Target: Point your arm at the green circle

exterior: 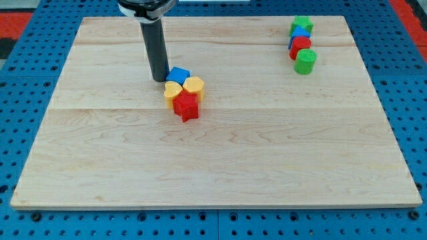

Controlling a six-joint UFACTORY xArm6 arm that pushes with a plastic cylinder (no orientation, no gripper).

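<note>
The green circle (305,61) is a short green cylinder at the view's upper right, at the bottom end of a column of blocks. Above it lie a red block (300,46), a blue block (299,33) and a green star-like block (301,24). My tip (159,79) rests on the board left of centre, far to the left of the green circle. It touches or nearly touches the left side of a blue block (178,75).
Next to my tip is a cluster: the blue block, a yellow heart-shaped block (173,91), a yellow block (194,85) and a red star-like block (187,107). The wooden board (220,160) lies on a blue perforated table.
</note>
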